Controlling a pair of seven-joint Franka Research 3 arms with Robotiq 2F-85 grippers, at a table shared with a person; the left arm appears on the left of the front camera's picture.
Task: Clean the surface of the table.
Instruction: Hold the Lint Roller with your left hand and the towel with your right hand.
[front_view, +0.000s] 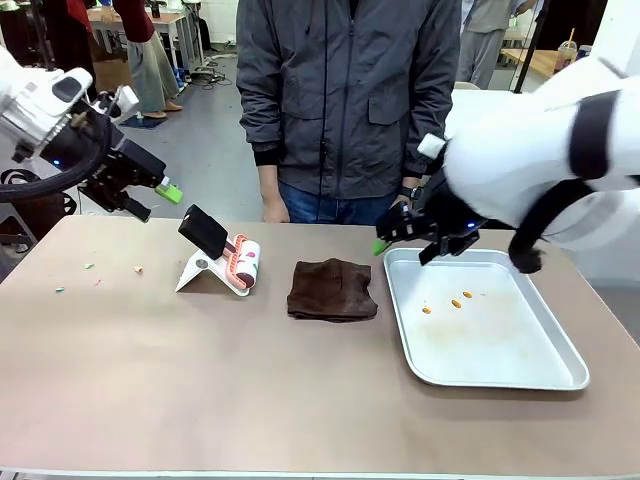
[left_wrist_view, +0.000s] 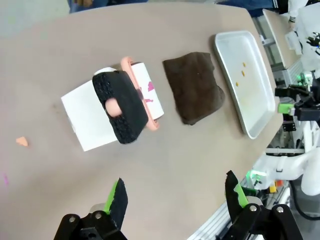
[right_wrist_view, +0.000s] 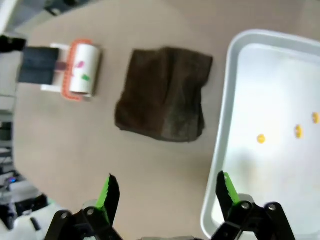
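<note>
Front view: the table (front_view: 150, 380) is seen spanning the frame. It is judged stiff and smooth, to be wiped, not gripped. Crumbs (front_view: 95, 270) lie toward nine o'clock.

Left wrist view: the left gripper (left_wrist_view: 175, 192) is held spread, with the lint roller (left_wrist_view: 145, 87) at eleven o'clock.

Right wrist view: the right gripper (right_wrist_view: 167, 187) is parted wide, with the brown cloth (right_wrist_view: 162, 92) at twelve o'clock.

In the front view the worktop's (front_view: 150, 380) near corners run off both side edges, and the specks (front_view: 137, 268) at its left are too small to identify. In the blurred right wrist view the tray (right_wrist_view: 270, 85) is cut off at the right edge, and its orange bits (right_wrist_view: 298, 131) are unidentifiable.
</note>
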